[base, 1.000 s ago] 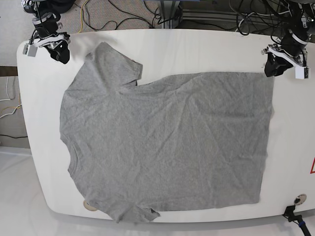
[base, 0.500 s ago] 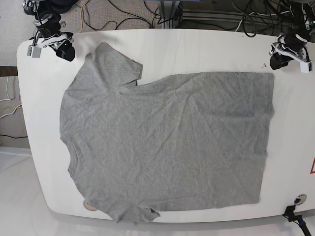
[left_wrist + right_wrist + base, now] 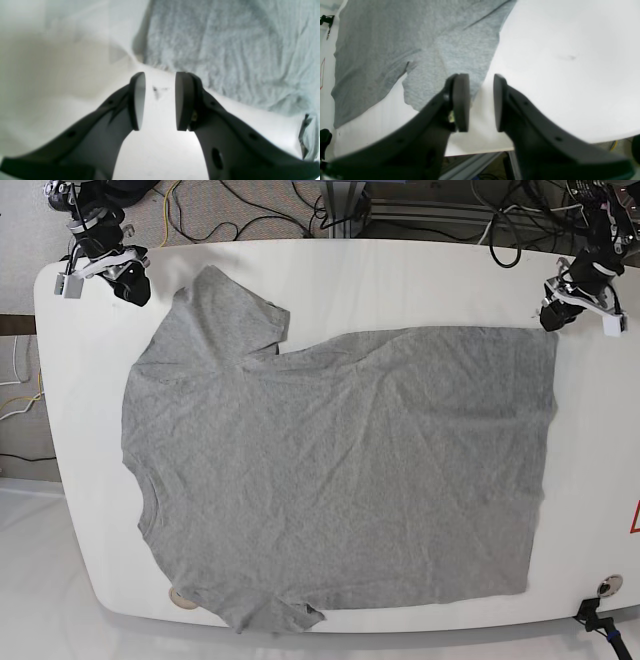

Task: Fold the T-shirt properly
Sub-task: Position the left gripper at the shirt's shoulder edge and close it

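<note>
The shirt [image 3: 340, 470] lies broad across the table [image 3: 400, 280], its long axis running left to right in the base view. My left pincer [image 3: 160, 101] stands parted with nothing between its fingers, just beside the shirt's far corner on the base view's right; this is the nearer arm to that corner, and I judge the coming pinch turns on it. From there the cloth runs inward and toward the base view's bottom. My right pincer [image 3: 481, 102], also parted and empty, is near the sleeve by the opposite far corner. I cannot tell how high either pincer hangs above the table. My fingers hide a bit of the edge in both wrist views, and the left one is blurred.
</note>
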### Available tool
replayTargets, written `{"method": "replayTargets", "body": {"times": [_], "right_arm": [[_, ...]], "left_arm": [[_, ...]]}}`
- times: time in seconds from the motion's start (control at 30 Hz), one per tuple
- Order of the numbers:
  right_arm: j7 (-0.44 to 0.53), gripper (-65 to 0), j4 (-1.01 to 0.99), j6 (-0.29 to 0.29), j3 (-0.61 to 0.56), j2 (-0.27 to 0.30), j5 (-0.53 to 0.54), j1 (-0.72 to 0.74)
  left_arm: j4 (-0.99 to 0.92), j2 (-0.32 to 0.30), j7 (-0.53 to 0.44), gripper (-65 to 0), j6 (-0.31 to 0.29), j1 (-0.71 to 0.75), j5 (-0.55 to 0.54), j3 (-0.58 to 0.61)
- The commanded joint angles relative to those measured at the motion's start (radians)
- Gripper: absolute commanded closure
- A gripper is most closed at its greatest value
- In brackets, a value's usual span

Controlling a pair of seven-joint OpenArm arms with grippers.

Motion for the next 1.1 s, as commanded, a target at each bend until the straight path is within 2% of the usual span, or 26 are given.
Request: {"method": "replayTargets", "body": {"times": [0.0, 0.13, 0.23, 1.07], "right_arm": [[0.027, -9.9, 0.02, 0.008, -0.005, 0.009, 0.024, -0.007], [0.04, -1.8, 0.01, 0.008, -0.027, 0.009, 0.024, -0.002], [0.037, -2.6, 0.015, 0.002, -0.029, 0.001, 0.005, 0.0], [0.037, -2.7, 0.014, 0.001, -0.031, -0.012, 0.011, -0.009]], "left_arm": [[0.008, -0.001, -0.016, -18.5, -0.006, -0.019, -0.015, -0.004], [0.008, 0.021, 0.006, -18.4, -0.01, -0.058, -0.02, -0.013], [-0.001, 0.02, -0.032, -18.9, -0.004, -0.064, 0.007, -0.004], [-0.011, 0.021, -0.045, -19.0, -0.004, -0.067, 0.016, -0.001]]}}
